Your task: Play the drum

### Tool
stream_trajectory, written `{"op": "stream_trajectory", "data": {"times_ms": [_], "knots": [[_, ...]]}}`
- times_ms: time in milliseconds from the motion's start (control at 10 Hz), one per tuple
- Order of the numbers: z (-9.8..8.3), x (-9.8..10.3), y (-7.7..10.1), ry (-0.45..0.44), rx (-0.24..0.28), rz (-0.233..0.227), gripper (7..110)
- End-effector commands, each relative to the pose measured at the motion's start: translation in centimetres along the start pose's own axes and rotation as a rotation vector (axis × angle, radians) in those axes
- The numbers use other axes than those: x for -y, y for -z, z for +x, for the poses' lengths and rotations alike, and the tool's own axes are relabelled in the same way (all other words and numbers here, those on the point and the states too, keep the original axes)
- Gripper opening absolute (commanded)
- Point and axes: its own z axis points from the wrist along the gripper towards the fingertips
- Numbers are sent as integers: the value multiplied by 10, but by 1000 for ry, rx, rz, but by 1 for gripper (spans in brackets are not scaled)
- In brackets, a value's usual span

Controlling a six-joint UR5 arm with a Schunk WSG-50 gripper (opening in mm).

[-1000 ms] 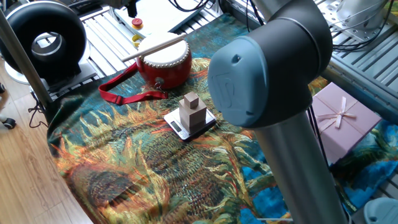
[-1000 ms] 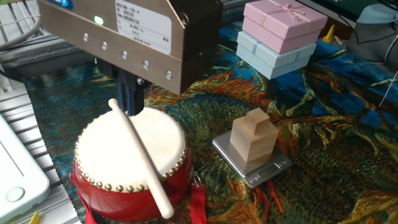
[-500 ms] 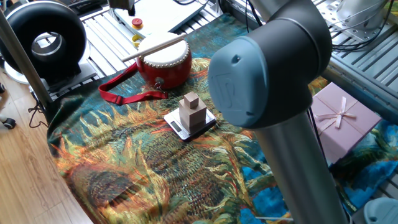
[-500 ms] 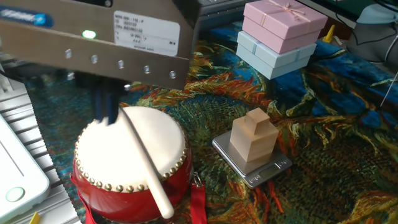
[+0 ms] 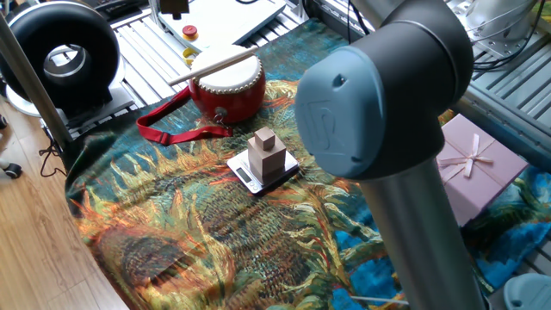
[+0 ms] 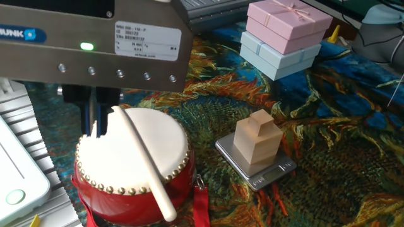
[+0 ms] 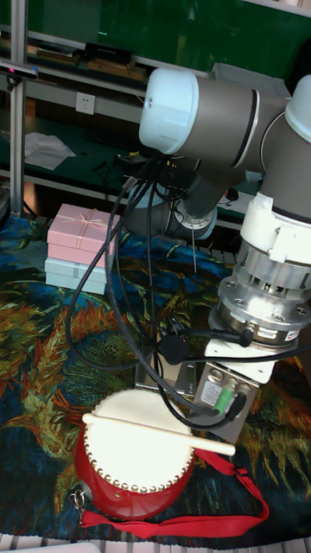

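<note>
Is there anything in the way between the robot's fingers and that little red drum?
Nothing visible. The gripper hangs above and off to the side of the drum, clear of the wooden stick lying across the skin.

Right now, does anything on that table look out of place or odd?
Only one thing: the drumstick lies loose across the drum head, overhanging its rim, instead of being held by the gripper, which hovers high up, off to the side of the drum.
</note>
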Motion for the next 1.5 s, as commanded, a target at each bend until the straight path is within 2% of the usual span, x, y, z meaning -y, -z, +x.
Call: {"op": "stream_trajectory", "data": {"times_ms": [0, 200, 400, 700, 800, 1000, 1100, 1300, 1400], "knots": [[-5, 3, -2, 39, 18, 23, 7], [-8, -14, -4, -15, 23, 2, 7], [-16, -19, -6, -42, 61, 7, 7], [-4, -24, -8, -102, 30, 1, 7], [-3, -23, -8, -84, 28, 8, 22], [-5, -21, -6, -25, 52, 13, 22], [-2, -24, -4, -4, 52, 5, 44], [4, -30, -2, 21, 45, -19, 44], [6, -28, -3, -3, 35, -12, 44]]}}
